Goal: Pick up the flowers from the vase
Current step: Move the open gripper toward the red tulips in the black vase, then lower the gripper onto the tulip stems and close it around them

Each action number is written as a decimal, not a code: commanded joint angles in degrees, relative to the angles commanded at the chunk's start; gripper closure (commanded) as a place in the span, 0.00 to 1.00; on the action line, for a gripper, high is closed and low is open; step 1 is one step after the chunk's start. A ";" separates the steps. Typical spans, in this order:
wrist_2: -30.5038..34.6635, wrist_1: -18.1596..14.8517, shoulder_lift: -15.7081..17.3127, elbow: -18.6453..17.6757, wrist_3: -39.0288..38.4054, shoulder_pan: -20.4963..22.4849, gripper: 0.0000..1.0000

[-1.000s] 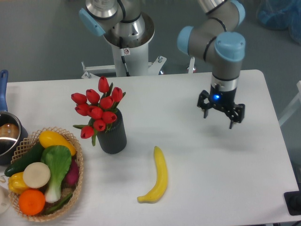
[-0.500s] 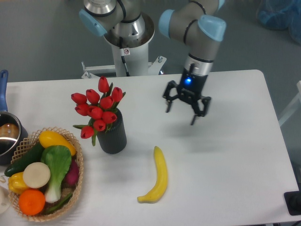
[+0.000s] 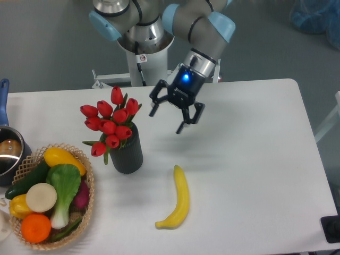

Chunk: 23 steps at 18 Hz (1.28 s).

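The flowers [image 3: 110,123], a bunch of red tulip buds with green leaves, stand in the vase [image 3: 127,153], a dark grey cylinder left of the table's middle. My gripper [image 3: 167,121] is open and empty. It hangs above the table just right of the flowers, at about the height of the top buds, and is not touching them.
A yellow banana [image 3: 178,199] lies on the table to the right of the vase and in front of it. A wicker basket [image 3: 89,187] of vegetables and fruit sits at the front left. A metal pot with a blue handle [image 3: 4,95] is at the left edge.
My gripper has swung left across the table from the right side to just beside the flowers, still open. The flowers, vase and banana have not moved.
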 joint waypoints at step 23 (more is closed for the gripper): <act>-4.51 0.26 -7.82 4.38 0.35 -10.64 0.91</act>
